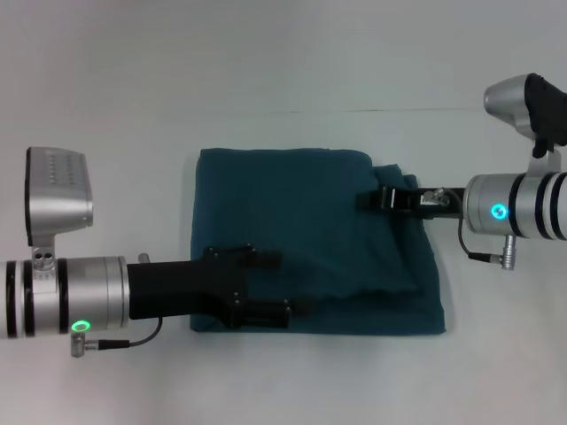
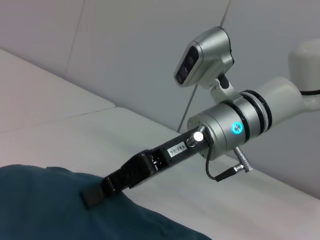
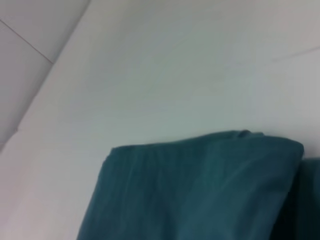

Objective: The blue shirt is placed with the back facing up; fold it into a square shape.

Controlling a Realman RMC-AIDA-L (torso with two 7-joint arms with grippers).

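Although the dark teal-blue soft-fabric shirt [image 1: 310, 230] already lies as a near-square bundle at the middle of the white table [image 1: 283, 53], its right side stays rumpled, with a top layer falling short of the lower edge. One shirt and two grippers are counted. Reaching in from the left, the black left gripper [image 1: 288, 285] sits over the near-left part, fingers spread apart and flat above the cloth. Meanwhile, the black right gripper [image 1: 365, 201] meets the right edge; whether it pinches fabric cannot be told. The right one stands lower.
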